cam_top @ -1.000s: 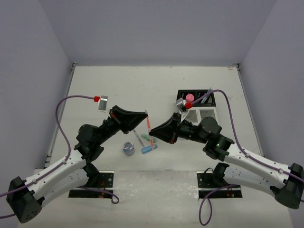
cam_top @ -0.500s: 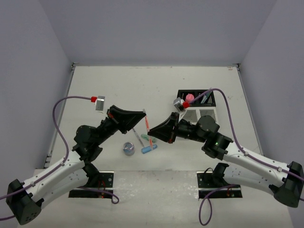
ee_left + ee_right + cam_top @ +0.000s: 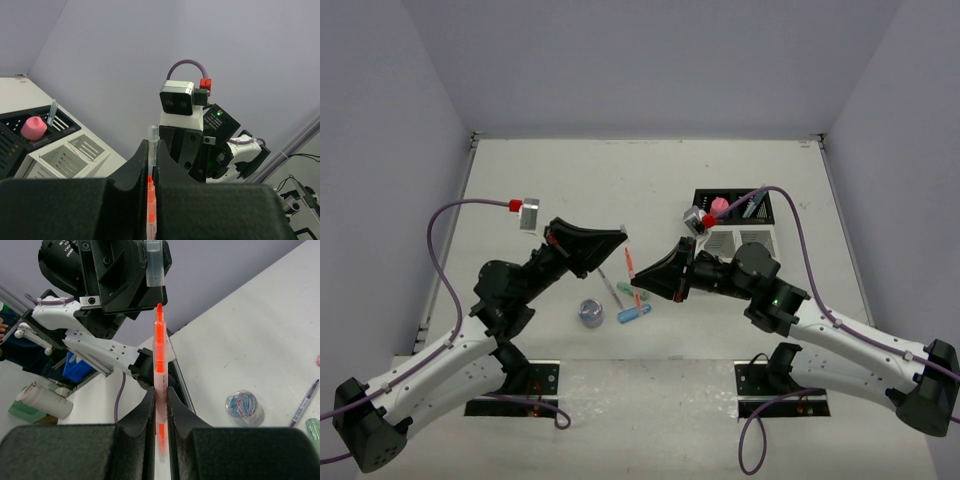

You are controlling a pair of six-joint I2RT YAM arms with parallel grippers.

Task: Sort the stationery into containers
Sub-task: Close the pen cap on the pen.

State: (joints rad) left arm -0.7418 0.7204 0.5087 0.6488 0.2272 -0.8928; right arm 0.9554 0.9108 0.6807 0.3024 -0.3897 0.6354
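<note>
I hold the orange pen (image 3: 159,360) in right fingers (image 3: 145,415), cap (image 3: 154,262) in left fingers (image 3: 137,165); black box (image 3: 772,208) part-filled, roll (image 3: 591,313) outside it.

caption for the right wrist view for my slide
Right gripper clamps an orange highlighter, bare tip facing, not touching, the clear cap held by the left gripper.

The right gripper (image 3: 161,396) is clamping an orange highlighter (image 3: 159,355) between its black fingers (image 3: 142,415), holding it upright with the bare orange tip pointing up. Just above that tip and not touching it, the left gripper (image 3: 150,287) is pinching a clear cap (image 3: 154,262). On the white worktop (image 3: 260,330) to the right, a round clear tub (image 3: 244,409) of coloured bits is sitting near a blue pen (image 3: 302,407). A mint piece (image 3: 315,430) is showing at the frame's edge.
</note>
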